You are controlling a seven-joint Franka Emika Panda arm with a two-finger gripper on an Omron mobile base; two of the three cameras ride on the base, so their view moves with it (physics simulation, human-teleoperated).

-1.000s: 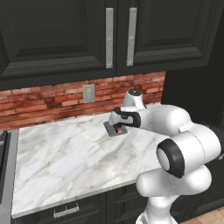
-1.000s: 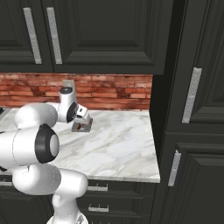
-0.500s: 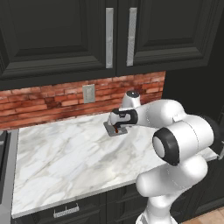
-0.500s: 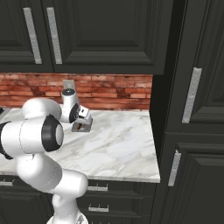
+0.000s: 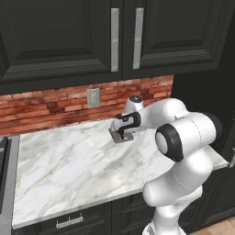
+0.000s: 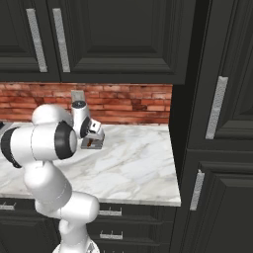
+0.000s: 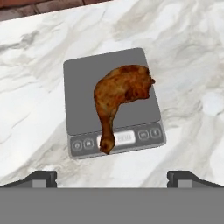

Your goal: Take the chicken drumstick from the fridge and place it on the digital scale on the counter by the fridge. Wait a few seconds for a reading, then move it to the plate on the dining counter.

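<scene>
Reddish-brown chicken drumstick (image 7: 118, 97) on digital scale (image 7: 81, 94), bone covering display, hand (image 7: 112, 177) open above.

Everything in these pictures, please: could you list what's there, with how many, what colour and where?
chicken drumstick: one, reddish-brown, lying on the scale, bone end over its button strip
digital scale: one, dark grey, on the counter near the brick wall
counter: one, white marble with grey veins, over black cabinet fronts
brick backsplash: one, red, behind the counter
wall outlet: one, grey, on the bricks
upper cabinets: black, grey handles, above
claw: one, dark tips spread apart, over the scale, holding nothing
</scene>
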